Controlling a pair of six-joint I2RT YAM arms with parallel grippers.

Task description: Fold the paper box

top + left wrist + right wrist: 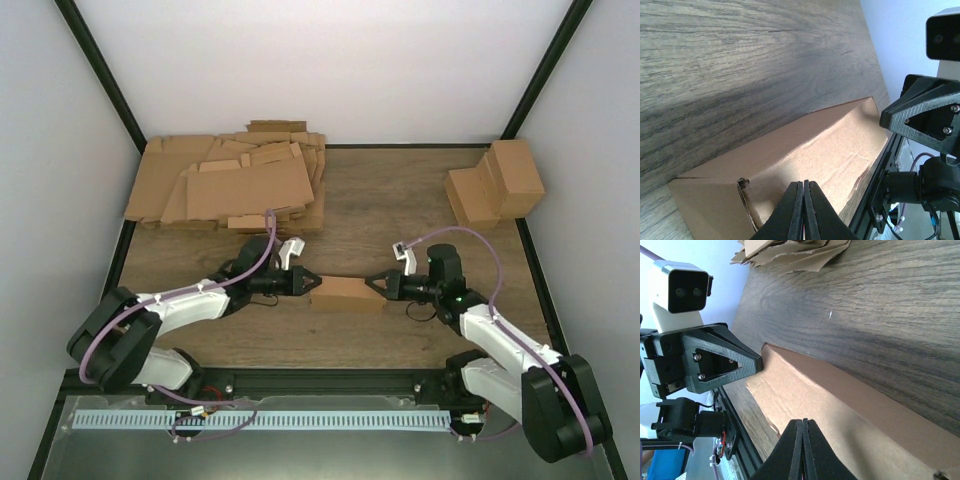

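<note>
Top external view puts the paper box (348,295) just below the middle of the frame, with the left gripper (310,284) at its left end and the right gripper (372,284) at its right end. Both wrist views show each claw's fingers pressed together with nothing between them. Pressing both ends evenly and squarely should, I judge, seat the flaps without the box skidding or buckling.

1. A robotics lab test cell is indicated: a wood-grain table (400,190) is enclosed by white panels (330,70) and black frame posts (100,75)
2. A left arm (190,305) and a right arm (500,340) are bolted to a black rail (330,383)
3. Cardboard sheets (230,185) are heaped behind
</note>
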